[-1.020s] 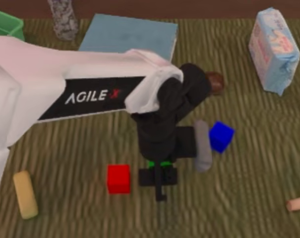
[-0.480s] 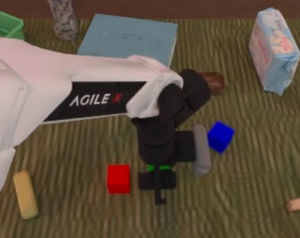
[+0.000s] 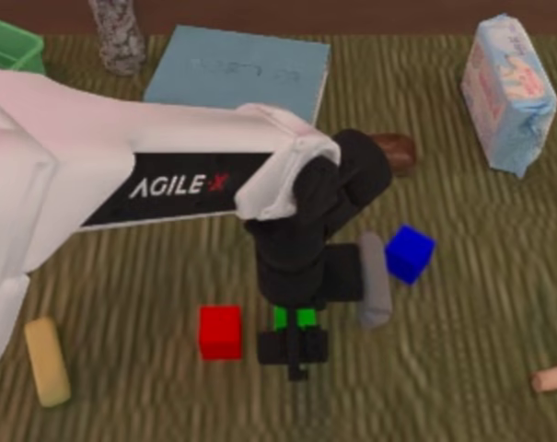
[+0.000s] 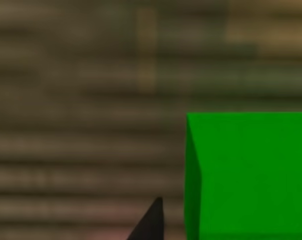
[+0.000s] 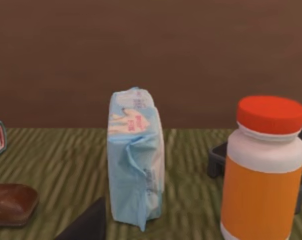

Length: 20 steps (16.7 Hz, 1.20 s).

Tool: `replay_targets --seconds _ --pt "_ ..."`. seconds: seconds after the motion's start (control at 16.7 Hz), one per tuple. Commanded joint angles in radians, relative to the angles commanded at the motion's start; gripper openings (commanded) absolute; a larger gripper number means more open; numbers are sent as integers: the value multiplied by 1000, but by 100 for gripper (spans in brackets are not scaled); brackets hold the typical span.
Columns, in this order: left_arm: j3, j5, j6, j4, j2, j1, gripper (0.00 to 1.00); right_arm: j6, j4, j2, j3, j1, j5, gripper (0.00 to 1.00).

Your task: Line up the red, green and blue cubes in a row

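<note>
**Operator:** Any writing I should be logging?

**Observer:** You're looking at one clear word: "AGILE X" in white on the black panel of your left arm (image 3: 168, 180), which is reaching in from the top view's left across the table (image 3: 481, 368). The pale blue packet (image 3: 508, 92) at the far right is carrying printed marks, but you're not going to read them. The white and orange bottle (image 5: 263, 170) with the red cap, showing in the right wrist view, is turning no legible label toward you.

**Operator:** And the hand?

**Observer:** Your left gripper (image 3: 294, 350) is hanging low near the front middle of the table, directly over the green cube (image 3: 294, 319). Only a strip of green is showing under the wrist. In the left wrist view the cube (image 4: 248, 175) is filling one corner, with a single dark fingertip (image 4: 151, 222) beside it and a sliver of mat between them. You cannot tell whether the fingers are gripping or spread.

**Operator:** The other cubes?

**Observer:** The red cube (image 3: 220, 331) is sitting just beside the gripper, toward the left. The blue cube (image 3: 410, 253) is lying to the right and farther back, off that line. Your right gripper is not showing in the top view.
</note>
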Motion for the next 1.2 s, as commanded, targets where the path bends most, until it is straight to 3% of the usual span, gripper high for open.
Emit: replay_targets --seconds 0.12,0.66,1.2 --pt "0 0 0 0 0 0 100 0 0 0 0 0 0 100" --pt "3 0 0 -4 -1 2 100 0 0 0 0 0 0 100" --pt "169 -1 -1 -249 -81 23 100 0 0 0 0 0 0 100"
